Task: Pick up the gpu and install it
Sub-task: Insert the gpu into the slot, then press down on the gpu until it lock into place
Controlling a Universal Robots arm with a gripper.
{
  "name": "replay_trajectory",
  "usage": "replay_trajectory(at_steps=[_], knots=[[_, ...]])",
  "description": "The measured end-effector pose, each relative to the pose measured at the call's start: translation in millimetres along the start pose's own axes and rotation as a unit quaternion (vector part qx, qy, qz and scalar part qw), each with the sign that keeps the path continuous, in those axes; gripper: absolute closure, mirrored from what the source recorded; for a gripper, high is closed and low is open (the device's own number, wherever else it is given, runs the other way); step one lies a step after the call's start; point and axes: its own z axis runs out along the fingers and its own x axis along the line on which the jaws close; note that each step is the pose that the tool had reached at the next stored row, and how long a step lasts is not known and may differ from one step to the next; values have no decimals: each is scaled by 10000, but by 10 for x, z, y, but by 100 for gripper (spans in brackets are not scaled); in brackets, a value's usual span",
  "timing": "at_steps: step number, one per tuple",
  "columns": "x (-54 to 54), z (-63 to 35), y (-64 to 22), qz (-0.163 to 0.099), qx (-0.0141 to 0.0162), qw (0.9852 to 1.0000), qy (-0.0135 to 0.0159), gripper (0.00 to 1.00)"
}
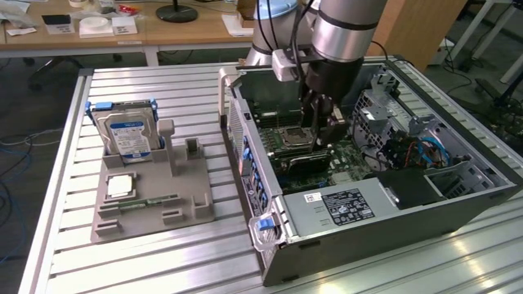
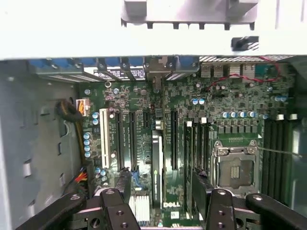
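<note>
Gpu (image 1: pixel 304 161), exterior view: a flat, dark-topped card standing on edge on the green motherboard (image 1: pixel 347 160) inside the open grey sheet-metal computer case (image 1: pixel 392 229), just beneath the black gripper (image 1: pixel 320 125). Wrist view: the gpu (image 2: pixel 156 167) appears as a thin upright strip between the blocky black fingers (image 2: pixel 111 203) of the gripper (image 2: pixel 165 195), which are spread wide and clasp nothing.

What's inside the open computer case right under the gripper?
Inside the computer case, the gripper, fingers apart, hangs over the motherboard, beside the bare CPU socket. A dark card stands seated in a slot. The arm covers the board behind it.
</note>
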Motion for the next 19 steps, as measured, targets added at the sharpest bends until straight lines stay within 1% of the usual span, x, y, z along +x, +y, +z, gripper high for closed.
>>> replay_trajectory(at_steps=[2,19], knots=[[-2,-67,-2,0,0,10000,9,37],[-2,-71,-3,-1,1,10000,13,37]])
